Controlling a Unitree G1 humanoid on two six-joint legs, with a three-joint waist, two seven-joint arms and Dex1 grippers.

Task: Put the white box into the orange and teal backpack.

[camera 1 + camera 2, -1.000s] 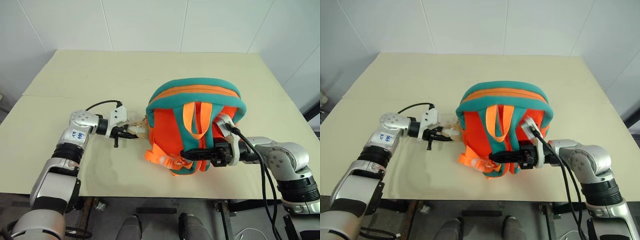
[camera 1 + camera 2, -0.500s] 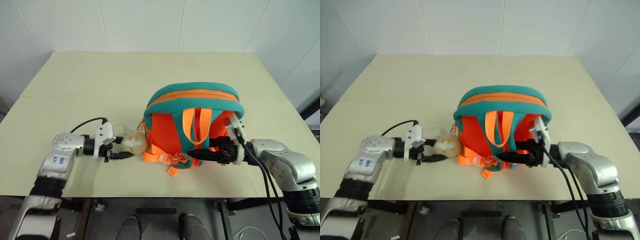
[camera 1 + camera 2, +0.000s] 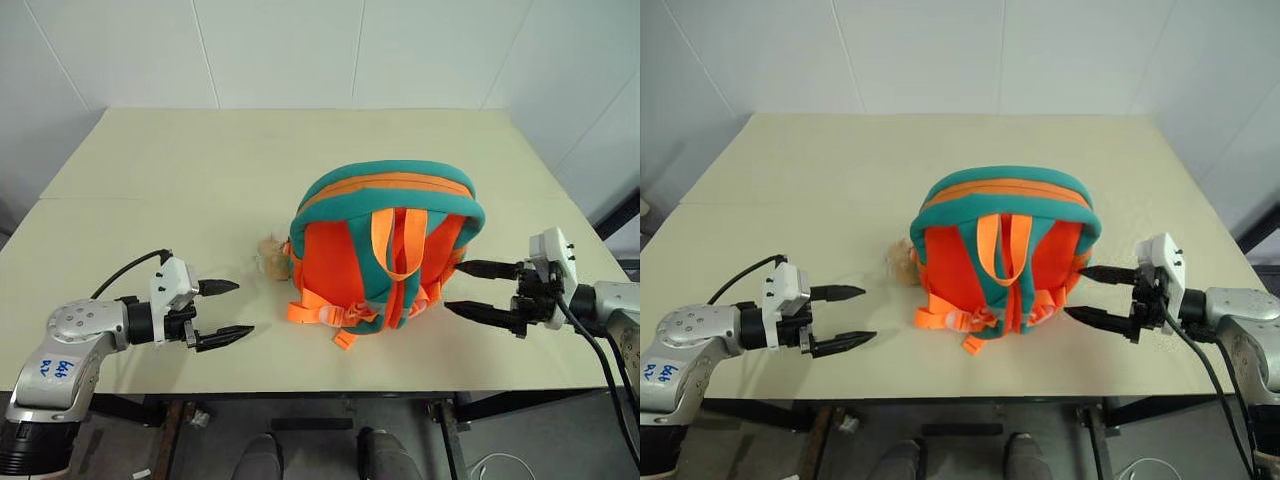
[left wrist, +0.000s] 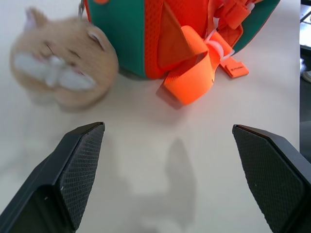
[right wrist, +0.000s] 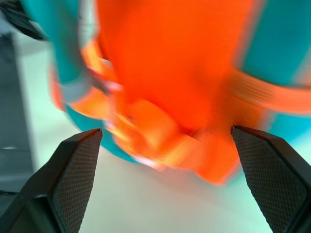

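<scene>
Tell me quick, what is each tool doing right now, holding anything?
Left tool: open, holding nothing, beside the backpack and apart from it.
Right tool: open, holding nothing, on the backpack's other side.

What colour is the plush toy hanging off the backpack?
Tan, with white patches; the plush toy shows best in the left wrist view, beside the orange and teal backpack.
</scene>
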